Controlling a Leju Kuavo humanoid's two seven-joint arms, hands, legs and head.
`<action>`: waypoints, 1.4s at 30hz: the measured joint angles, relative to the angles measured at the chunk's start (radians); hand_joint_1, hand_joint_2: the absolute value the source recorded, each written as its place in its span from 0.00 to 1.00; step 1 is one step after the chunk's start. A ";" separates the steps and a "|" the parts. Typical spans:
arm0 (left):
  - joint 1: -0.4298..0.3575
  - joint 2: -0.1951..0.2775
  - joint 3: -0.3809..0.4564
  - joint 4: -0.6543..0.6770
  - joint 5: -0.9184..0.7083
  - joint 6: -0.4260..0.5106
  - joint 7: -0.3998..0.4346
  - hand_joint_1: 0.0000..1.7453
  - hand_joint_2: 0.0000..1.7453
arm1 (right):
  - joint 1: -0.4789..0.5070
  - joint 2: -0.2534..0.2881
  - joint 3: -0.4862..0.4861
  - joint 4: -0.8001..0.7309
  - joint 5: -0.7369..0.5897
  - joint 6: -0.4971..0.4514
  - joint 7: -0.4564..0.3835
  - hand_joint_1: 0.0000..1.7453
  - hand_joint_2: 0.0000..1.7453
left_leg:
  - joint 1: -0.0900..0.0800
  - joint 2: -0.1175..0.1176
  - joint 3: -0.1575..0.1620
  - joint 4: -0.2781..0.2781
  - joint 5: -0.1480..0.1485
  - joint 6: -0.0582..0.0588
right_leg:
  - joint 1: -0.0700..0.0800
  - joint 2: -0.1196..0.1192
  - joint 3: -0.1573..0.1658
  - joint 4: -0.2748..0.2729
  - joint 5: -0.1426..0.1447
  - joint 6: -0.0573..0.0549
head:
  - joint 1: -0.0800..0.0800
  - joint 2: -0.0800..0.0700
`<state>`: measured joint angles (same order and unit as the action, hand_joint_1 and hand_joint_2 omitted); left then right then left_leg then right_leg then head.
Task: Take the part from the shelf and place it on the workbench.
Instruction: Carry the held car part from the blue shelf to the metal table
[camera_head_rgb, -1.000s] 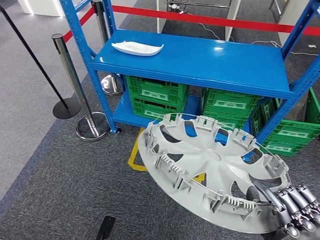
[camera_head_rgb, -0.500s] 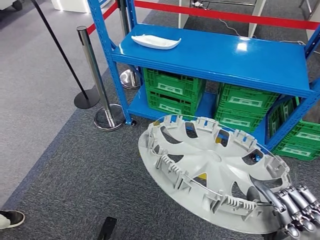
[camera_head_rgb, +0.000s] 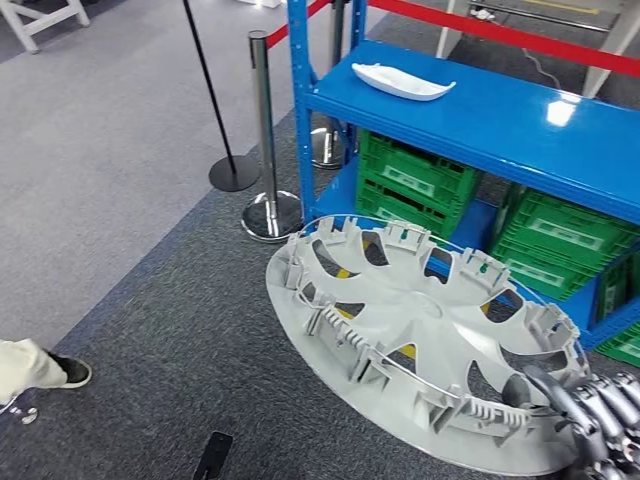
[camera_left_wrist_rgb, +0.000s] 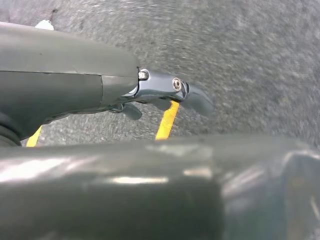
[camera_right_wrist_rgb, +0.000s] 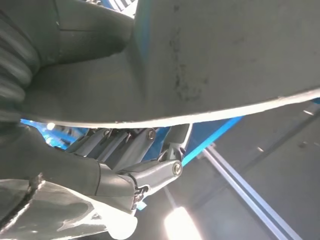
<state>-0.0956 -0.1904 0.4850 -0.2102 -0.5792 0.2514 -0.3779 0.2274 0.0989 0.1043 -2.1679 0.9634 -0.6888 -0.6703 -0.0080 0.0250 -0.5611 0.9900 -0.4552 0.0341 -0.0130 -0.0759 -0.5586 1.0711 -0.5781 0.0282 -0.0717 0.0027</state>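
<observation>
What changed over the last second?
The camera swung left: the shelf slid toward the right of the head view, and a person's shoe came in at the left. The right hand still grips the hubcap by its rim, unchanged.

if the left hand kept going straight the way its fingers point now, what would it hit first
Probably the grey carpet floor. In the wrist view the left hand points out over bare carpet, past a yellow floor stripe; depth is unclear.

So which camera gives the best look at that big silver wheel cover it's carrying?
The head view: the wheel cover shows whole, the right hand gripping its rim. The right wrist view catches its blurred grey edge. The left wrist view looks at carpet.
</observation>
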 joint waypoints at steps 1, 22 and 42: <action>-0.001 -0.001 0.001 0.000 -0.002 0.000 0.000 0.00 0.00 | 0.000 -0.001 0.001 -0.001 -0.008 0.000 0.000 1.00 1.00 | 0.000 -0.012 -0.003 0.000 0.002 0.004 | -0.001 0.036 -0.027 0.060 -0.033 0.001 | 0.003 0.000; 0.004 0.001 0.012 0.000 -0.017 0.000 0.002 0.00 0.00 | 0.002 -0.013 0.044 -0.012 -0.092 0.000 0.000 1.00 1.00 | 0.007 -0.013 -0.108 0.188 -0.032 -0.043 | -0.008 -0.001 0.028 -0.051 0.046 -0.030 | -0.015 0.000; 0.006 -0.004 0.019 0.000 -0.021 -0.006 0.001 0.00 0.00 | 0.003 -0.036 0.057 -0.016 -0.119 -0.001 0.000 1.00 1.00 | 0.000 -0.160 -0.049 0.040 0.012 -0.015 | -0.010 0.152 0.001 -0.038 0.059 -0.006 | 0.002 0.000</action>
<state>-0.0893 -0.1945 0.5041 -0.2102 -0.6006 0.2453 -0.3769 0.2303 0.0632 0.1616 -2.1843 0.8449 -0.6896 -0.6706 -0.0077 -0.1347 -0.6104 1.0304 -0.4431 0.0194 -0.0230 0.0762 -0.5571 1.0333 -0.5189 0.0227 -0.0697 0.0028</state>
